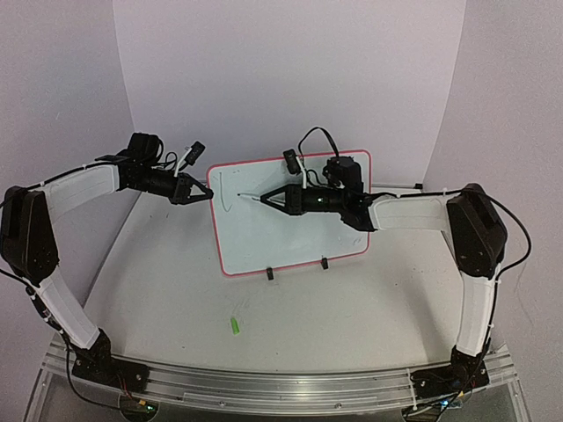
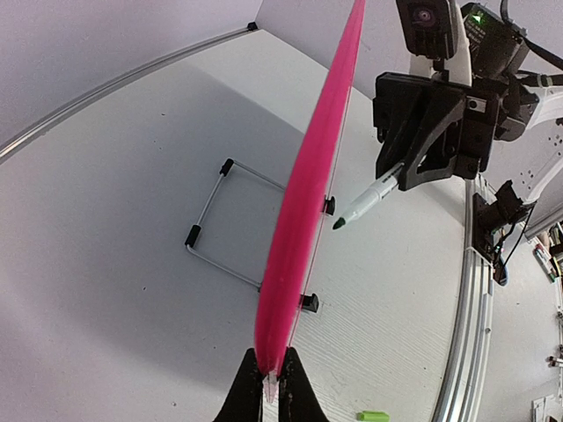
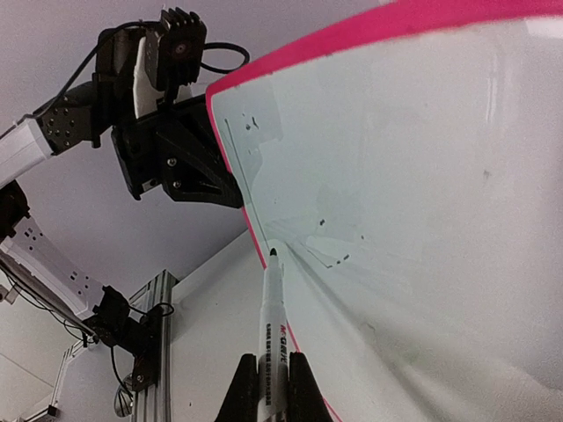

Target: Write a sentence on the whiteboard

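Left tool (image 1: 208, 195), right tool (image 1: 265, 200): both clamped.

White whiteboard (image 1: 290, 242) with red-pink rim, white green-tipped marker (image 2: 368, 201), bright green cap (image 1: 235, 325)

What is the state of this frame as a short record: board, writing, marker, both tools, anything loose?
whiteboard: upright on the table
sentence: barely begun, one thin stroke near the left edge
left tool: shut on the whiteboard's left rim
right tool: shut on the marker, uncapped, tip by the board's left part; contact unclear
loose: green cap on the table in front of the board
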Robot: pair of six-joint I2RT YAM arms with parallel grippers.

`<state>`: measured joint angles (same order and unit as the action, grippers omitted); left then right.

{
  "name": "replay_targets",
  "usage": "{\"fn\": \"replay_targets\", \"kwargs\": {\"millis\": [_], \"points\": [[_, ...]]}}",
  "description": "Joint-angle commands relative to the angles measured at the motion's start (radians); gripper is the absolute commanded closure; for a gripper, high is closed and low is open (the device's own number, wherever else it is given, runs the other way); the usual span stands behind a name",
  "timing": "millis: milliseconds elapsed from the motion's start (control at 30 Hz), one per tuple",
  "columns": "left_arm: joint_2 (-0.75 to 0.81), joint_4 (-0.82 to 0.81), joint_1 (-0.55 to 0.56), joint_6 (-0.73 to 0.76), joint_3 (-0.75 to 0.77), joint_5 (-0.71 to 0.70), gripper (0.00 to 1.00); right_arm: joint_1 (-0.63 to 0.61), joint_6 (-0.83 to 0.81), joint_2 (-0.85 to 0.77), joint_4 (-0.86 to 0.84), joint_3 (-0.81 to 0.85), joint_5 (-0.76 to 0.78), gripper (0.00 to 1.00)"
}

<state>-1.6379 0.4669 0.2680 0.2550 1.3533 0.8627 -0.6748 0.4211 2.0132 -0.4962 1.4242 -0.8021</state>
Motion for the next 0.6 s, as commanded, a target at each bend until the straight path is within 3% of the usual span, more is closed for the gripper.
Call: {"fn": "replay_targets", "kwargs": {"millis": [0, 567], "points": [[-0.004, 0.031, 0.004, 0.006, 0.008, -0.003, 1.0, 0.006, 0.011, -0.029, -0.048, 0.016, 0.029, 1.0], [-0.007, 0.03, 0.004, 0.006, 0.01, -0.001, 1.0, 0.006, -0.019, 0.058, 0.074, 0.135, 0.042, 1.0]]}}
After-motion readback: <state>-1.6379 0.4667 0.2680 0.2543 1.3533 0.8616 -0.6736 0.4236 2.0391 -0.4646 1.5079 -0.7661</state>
